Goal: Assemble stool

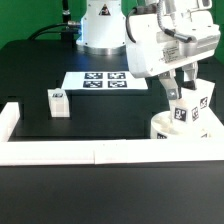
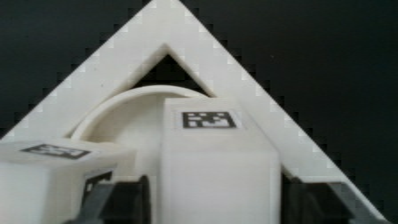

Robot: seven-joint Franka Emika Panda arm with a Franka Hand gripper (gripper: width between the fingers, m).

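The claw straddled an upright leg block on the round seat; whether it pinched or stood clear could not be told.

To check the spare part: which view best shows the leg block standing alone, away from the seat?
The exterior view: the leg block stands unobstructed on the table. The wrist view misses it.

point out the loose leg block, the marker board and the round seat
loose leg block (image 1: pixel 57 103), exterior view, front face
marker board (image 1: pixel 105 80), exterior view, middle of the sheet
round seat (image 1: pixel 166 128), exterior view, side rim
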